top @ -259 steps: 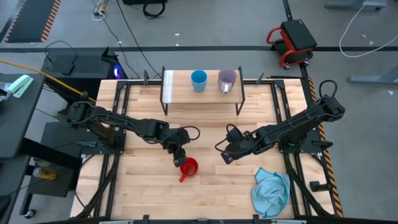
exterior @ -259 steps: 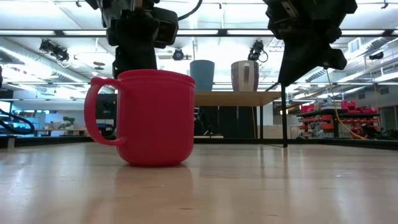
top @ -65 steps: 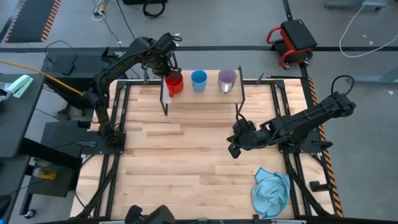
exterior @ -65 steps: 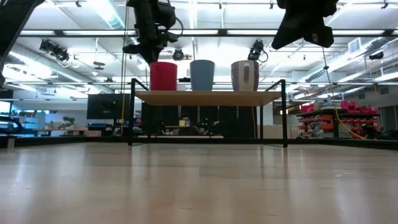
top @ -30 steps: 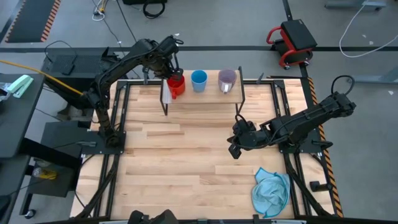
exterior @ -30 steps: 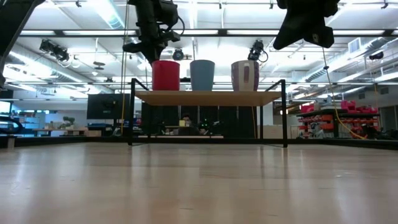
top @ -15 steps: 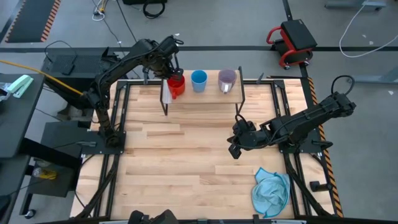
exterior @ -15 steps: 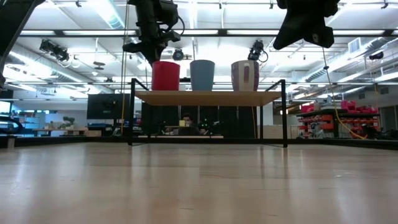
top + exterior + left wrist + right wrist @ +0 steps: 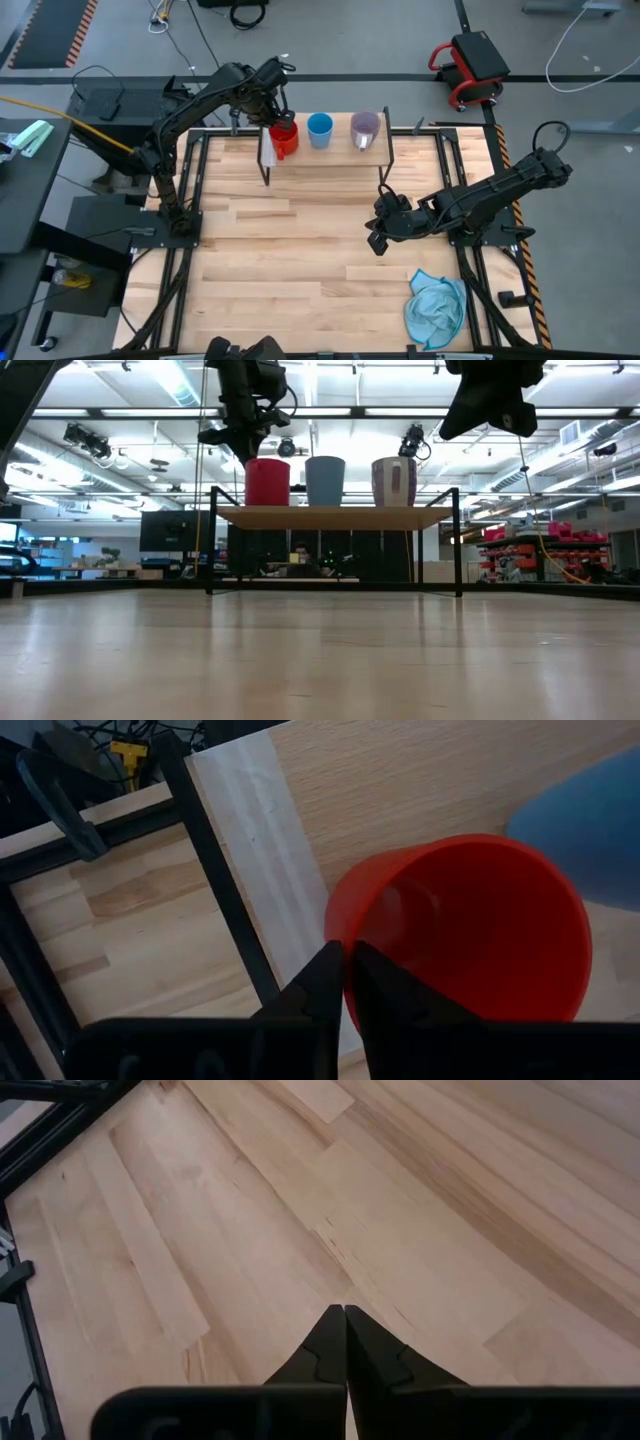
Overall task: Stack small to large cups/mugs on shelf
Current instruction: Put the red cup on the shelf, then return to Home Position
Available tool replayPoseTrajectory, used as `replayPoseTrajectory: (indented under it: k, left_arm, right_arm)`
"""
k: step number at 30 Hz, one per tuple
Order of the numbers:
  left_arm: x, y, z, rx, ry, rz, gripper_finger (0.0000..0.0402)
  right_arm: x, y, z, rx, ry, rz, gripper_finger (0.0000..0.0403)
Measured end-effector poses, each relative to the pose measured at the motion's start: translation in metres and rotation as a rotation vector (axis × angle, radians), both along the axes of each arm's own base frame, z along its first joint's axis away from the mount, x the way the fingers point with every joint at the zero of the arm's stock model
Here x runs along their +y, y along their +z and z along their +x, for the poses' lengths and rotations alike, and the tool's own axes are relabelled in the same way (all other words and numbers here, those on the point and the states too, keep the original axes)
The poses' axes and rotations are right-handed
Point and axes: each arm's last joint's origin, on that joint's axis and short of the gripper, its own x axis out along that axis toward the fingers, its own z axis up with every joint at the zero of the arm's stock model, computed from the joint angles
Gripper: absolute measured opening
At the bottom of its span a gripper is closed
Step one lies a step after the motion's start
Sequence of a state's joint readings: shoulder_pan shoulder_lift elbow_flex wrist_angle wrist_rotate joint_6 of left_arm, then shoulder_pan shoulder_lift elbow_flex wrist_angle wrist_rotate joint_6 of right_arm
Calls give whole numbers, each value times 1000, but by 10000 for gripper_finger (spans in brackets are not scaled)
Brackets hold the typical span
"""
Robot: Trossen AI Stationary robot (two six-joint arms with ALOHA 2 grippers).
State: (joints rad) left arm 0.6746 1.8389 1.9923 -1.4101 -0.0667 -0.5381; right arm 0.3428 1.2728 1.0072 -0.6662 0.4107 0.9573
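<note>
The red mug [image 9: 284,135] stands at the left end of the light-wood shelf [image 9: 325,160], next to its white strip. To its right the light blue cup [image 9: 320,128] and the purple-grey mug [image 9: 365,128] stand upright on their bases in the same row. My left gripper [image 9: 277,118] is above the red mug and shut on it. My right gripper [image 9: 372,240] is shut and empty, above the table in front of the shelf's right end. My left gripper pinches the red mug's rim [image 9: 335,932] on the side toward the shelf's white strip, one finger inside the mug and one finger [image 9: 312,988] outside. The fingers come from above, pointing down. The mug is upright, its base [image 9: 267,503] on the shelf top.
A crumpled light blue cloth [image 9: 437,308] lies at the table's near right corner. The wide wooden tabletop [image 9: 290,260] stretches in front of the shelf. Black frame rails run along the table's left and right edges.
</note>
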Motion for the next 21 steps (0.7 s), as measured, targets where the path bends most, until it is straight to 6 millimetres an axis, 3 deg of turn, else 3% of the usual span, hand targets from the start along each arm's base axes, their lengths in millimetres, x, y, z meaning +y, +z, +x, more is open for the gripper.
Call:
replayPoseTrajectory:
  k: [21]
  left_arm:
    - [4,0,-1,-26,5,-6,96]
  right_arm:
    - [0,0,0,-2,-8,7,4]
